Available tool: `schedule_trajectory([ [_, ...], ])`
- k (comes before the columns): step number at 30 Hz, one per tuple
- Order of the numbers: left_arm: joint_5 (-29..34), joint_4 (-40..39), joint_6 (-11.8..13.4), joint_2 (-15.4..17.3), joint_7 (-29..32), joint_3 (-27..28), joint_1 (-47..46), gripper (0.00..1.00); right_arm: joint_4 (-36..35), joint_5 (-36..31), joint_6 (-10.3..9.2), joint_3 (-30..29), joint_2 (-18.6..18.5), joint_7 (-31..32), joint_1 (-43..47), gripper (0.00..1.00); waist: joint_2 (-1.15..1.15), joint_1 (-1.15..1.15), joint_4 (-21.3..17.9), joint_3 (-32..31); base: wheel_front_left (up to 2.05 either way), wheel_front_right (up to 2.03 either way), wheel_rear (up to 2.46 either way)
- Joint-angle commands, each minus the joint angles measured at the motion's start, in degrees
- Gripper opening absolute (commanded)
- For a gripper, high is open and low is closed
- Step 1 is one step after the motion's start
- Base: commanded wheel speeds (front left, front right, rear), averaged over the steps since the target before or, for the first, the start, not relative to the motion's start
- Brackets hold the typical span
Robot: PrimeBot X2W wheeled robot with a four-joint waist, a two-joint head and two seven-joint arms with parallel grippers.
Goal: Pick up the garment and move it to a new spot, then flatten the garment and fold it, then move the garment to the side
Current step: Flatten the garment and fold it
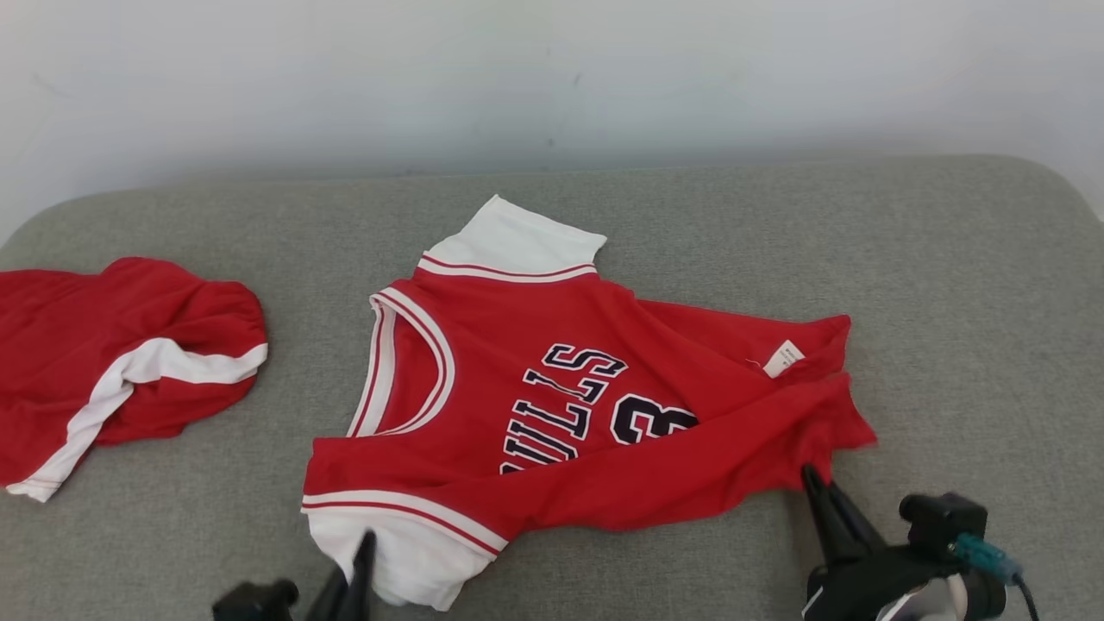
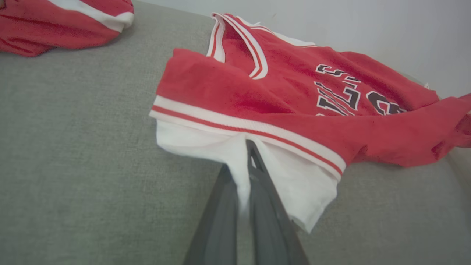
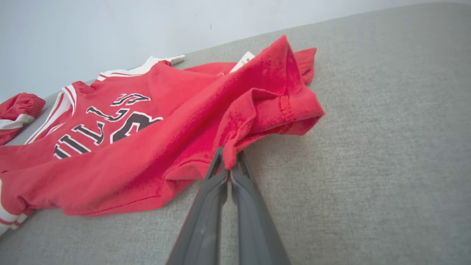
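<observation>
The left fingers [image 2: 263,191] are pressed together on the white sleeve [image 2: 294,176] of the jersey [image 1: 517,336], and a fold of the white cloth is pinched between them just below the red-and-white trim. The right fingers [image 3: 206,206] are likewise closed, with a bunched corner of the red hem [image 3: 279,106] gripped at their tips. The jersey is spread across the middle of the grey cushion [image 1: 949,302], lettering upward, with the neck opening toward the left and the hem toward the right. Its near side is rolled over, and the hem end is crumpled beside a white label [image 1: 783,358].

The jersey is judged to be light, thin and entirely limp. No shape will be kept once it is lifted, and the middle can be expected to sag between the two holds. The knit looks slightly grippy rather than slick, so a pinch through a doubled edge should be held well, whereas a single layer could be pulled free. The sleeve and hem corners are thought the best places for a hold. A second red garment [image 1: 103,345] is seen well apart at the left.
</observation>
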Motion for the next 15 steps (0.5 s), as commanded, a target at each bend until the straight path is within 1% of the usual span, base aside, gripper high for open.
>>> schedule_trajectory([
  [1, -0.3, -2.9, 0.1, 1.3, 0.0, 0.4, -1.8, 0.0, -3.0, 0.5, 0.04, 0.1, -1.1, 0.0, -0.3, 0.0, -0.01, -0.01, -1.0, -0.4, 0.0, 0.0, 0.0],
  [4, -0.8, -6.4, 0.1, 3.1, 0.0, -0.3, -5.6, 0.0, -7.2, 1.4, 0.04, 0.0, -2.5, 0.0, -2.4, 0.0, -0.01, -0.01, -1.7, -0.1, 0.0, 0.0, 0.0],
  [7, -0.9, -8.0, 0.1, 6.4, 0.6, -2.3, -12.4, 0.0, -10.4, 2.6, 0.04, 0.7, -4.3, 0.2, -6.0, 0.0, -0.01, -0.01, -2.4, 0.9, 0.0, 0.0, 0.0],
  [11, -2.2, -9.9, 0.1, 10.5, 4.2, -5.0, -25.2, 0.0, -12.7, 4.4, 0.04, 1.6, -7.1, 2.4, -14.5, 0.0, -0.01, -0.01, -3.6, 4.4, 0.0, 0.0, 0.0],
  [15, -4.8, -9.6, 0.1, 14.3, 8.5, -7.8, -40.7, 0.0, -13.7, 7.6, 0.04, 1.3, -8.7, 5.7, -25.8, 0.0, -0.01, -0.01, -4.3, 9.9, 0.0, 0.0, 0.0],
])
